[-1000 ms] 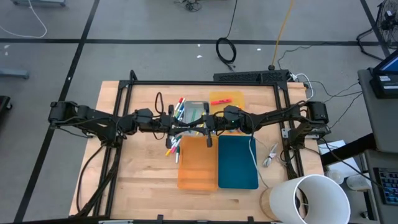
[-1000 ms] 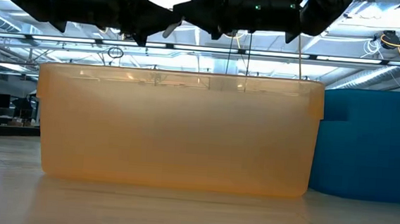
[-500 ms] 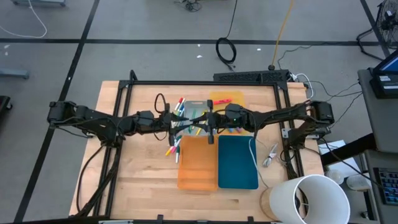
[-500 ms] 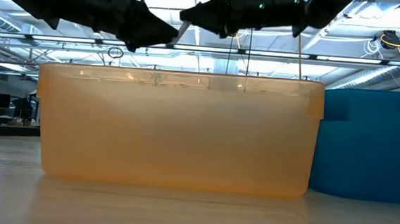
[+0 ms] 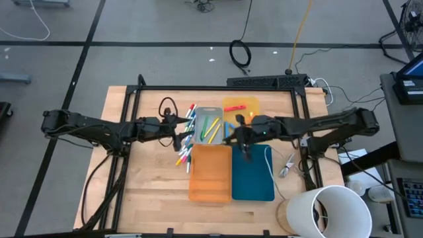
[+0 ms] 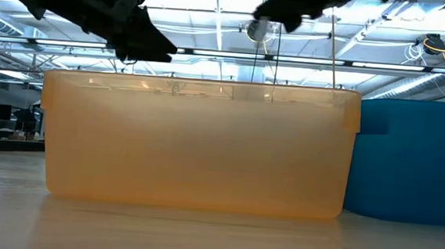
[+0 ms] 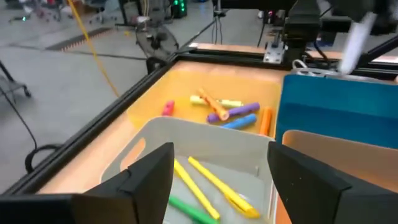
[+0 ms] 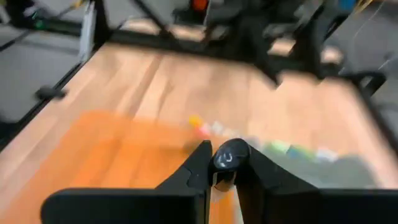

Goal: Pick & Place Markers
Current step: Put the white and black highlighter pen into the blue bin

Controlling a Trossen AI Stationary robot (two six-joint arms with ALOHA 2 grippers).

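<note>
This is a robotics lab or workshop: a wooden counter (image 5: 152, 192) in a black metal frame (image 5: 215, 88) stands on a grey taped concrete floor (image 5: 132, 33), cables (image 5: 239, 53) trail across it, and open ceiling trusses (image 6: 415, 67) with strip lights run overhead.

Even, bright light is falling from above on my tabletop (image 5: 145, 192), leaving only soft shadows under my arms. At table height, ceiling lights are glaring white behind my arms, turning them into black silhouettes, and the orange tray (image 6: 198, 142) is glowing through. My right wrist's picture is smearing with motion blur; only my right hand (image 8: 225, 163) is staying sharp. My left wrist's picture is showing mild blur at the upper right.
</note>
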